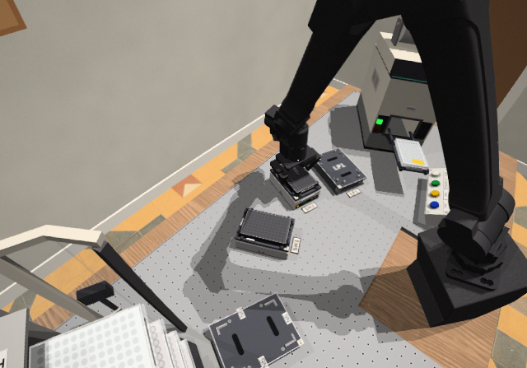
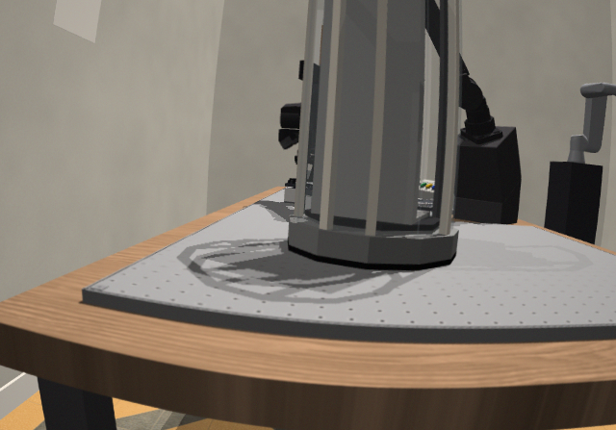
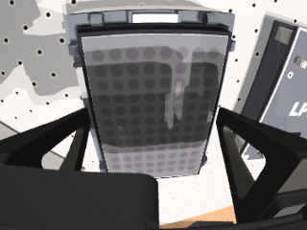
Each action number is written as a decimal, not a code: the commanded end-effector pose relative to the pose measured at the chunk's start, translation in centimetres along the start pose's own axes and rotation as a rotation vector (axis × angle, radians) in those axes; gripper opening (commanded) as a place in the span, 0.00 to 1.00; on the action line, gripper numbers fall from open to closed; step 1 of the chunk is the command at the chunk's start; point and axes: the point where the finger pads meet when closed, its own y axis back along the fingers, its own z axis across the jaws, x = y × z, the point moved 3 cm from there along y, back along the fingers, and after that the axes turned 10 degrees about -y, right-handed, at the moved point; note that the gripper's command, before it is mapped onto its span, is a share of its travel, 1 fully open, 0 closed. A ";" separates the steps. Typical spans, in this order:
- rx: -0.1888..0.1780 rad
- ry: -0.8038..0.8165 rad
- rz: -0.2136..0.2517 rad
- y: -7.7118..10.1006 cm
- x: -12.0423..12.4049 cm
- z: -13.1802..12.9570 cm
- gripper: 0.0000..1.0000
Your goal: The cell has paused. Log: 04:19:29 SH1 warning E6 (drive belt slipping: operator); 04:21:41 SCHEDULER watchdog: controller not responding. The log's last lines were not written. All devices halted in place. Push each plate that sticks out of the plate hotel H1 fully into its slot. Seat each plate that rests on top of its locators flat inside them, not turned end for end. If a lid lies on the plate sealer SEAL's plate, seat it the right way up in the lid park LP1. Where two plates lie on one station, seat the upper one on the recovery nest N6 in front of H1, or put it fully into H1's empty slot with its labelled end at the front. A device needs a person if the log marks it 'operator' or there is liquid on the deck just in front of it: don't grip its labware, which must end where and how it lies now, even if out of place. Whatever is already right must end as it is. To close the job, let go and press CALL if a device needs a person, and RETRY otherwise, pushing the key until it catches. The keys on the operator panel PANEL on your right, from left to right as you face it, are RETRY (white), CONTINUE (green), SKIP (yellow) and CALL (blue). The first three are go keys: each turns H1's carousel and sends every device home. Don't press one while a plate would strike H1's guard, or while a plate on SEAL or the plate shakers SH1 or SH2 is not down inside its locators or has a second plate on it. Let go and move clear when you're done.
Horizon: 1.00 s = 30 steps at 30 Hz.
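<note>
My gripper [image 1: 296,173] is open and hangs low over the plate shaker SH2 [image 1: 292,193]. In the wrist view its fingers stand wide on both long sides of a dark well plate [image 3: 153,105] and do not clamp it. The plate lies on SH2; I cannot tell whether it sits flat inside the locators. SH1 [image 1: 261,243] holds another dark plate [image 1: 266,226], which looks a little askew on its base. The lid park LP1 [image 1: 342,171] is bare. A white plate with a yellow label [image 1: 410,155] lies on SEAL's tray.
SEAL [image 1: 398,95] stands at the back right with a green light. PANEL [image 1: 434,188] with its four keys is beside the arm's base. The nest N6 [image 1: 255,332] is bare. H1 [image 2: 377,117] holds white plates [image 1: 97,342] at the lower left.
</note>
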 end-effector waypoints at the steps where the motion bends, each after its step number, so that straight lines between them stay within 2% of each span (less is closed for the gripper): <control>1: -0.003 0.001 -0.003 -0.8 -0.4 0.8 1.00; 24: -0.003 0.001 -0.003 -0.8 -0.4 0.8 1.00; 25: 0.000 -0.011 -0.001 0.3 -0.4 0.4 1.00; 26: -0.005 -0.012 -0.021 1.5 -0.8 0.3 1.00; 30: -0.003 -0.005 -0.019 2.1 -0.8 -0.3 1.00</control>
